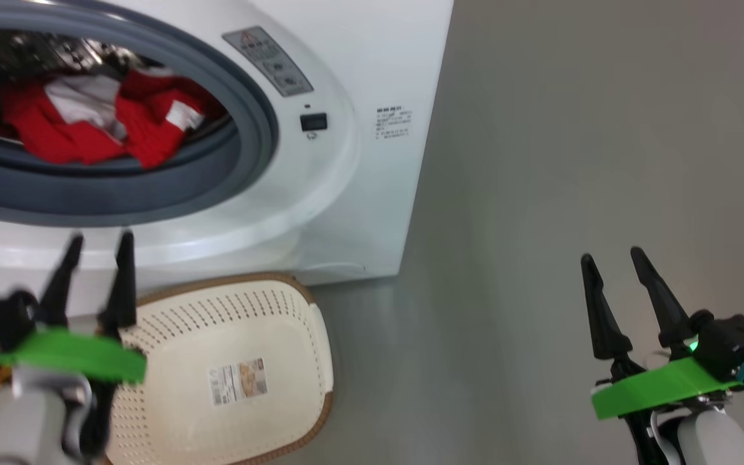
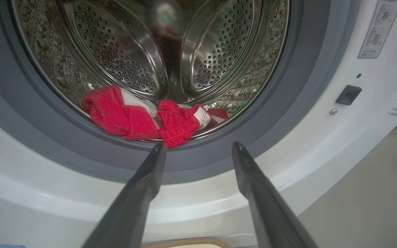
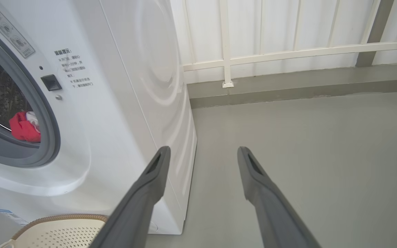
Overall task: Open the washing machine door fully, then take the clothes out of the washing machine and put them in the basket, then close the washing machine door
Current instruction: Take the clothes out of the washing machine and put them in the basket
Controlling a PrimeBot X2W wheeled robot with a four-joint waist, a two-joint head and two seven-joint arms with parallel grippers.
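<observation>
My left gripper (image 1: 101, 237) has its two fingers spread wide with nothing between them. It points at the lower lip of the washing machine (image 1: 346, 194) opening, just short of the grey-blue gasket (image 2: 81, 148). My right gripper (image 1: 610, 255) is spread wide too and holds nothing. It hangs over bare floor (image 1: 540, 161), well off to the right of the machine.

The clothes (image 2: 129, 117) lie in a low heap at the bottom of the steel drum (image 2: 115, 51), just behind the gasket lip. They are red with white patches, and one bunched red fold pokes toward me at the near edge. The basket (image 1: 172, 361) sits on the floor against the machine's front, below the opening and just right of my left gripper, its bottom label in plain sight.

I expect this cloth to be light, limp and probably tangled, so one pull may drag several pieces or leave a tail behind. I'd pinch that raised near fold deep across its ridge rather than scrape at flat layers on slick steel. I'd lift before drawing out, so nothing snags on the rubber lip.
</observation>
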